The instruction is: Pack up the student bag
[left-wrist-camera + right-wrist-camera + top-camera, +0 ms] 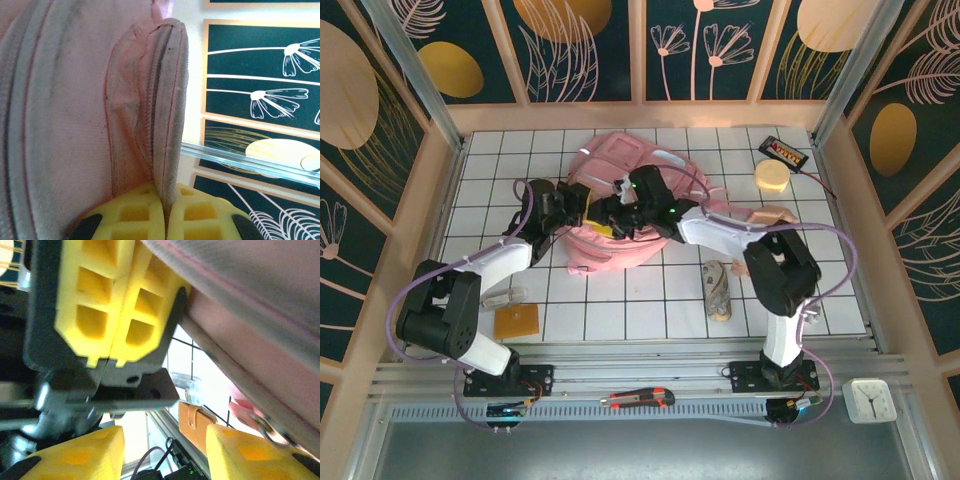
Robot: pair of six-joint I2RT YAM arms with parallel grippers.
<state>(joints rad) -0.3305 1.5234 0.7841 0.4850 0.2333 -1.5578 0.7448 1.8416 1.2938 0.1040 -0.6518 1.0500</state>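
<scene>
Shows left tool (166,202) clamped on bag (65,125) seam in left wrist; right tool (165,452) apart; hard to tell either from overhead.

Seen between the parted yellow fingers of the right hand (164,452): left hand (122,290) closed tight beside the student bag (265,355), orange snap pouch (192,418) on the gridded worktop (181,356).

Bright, even light casts soft shadows on the white gridded tabletop (620,300). The right wrist view is blurred, the pink fabric backpack (260,315) washed out.
</scene>
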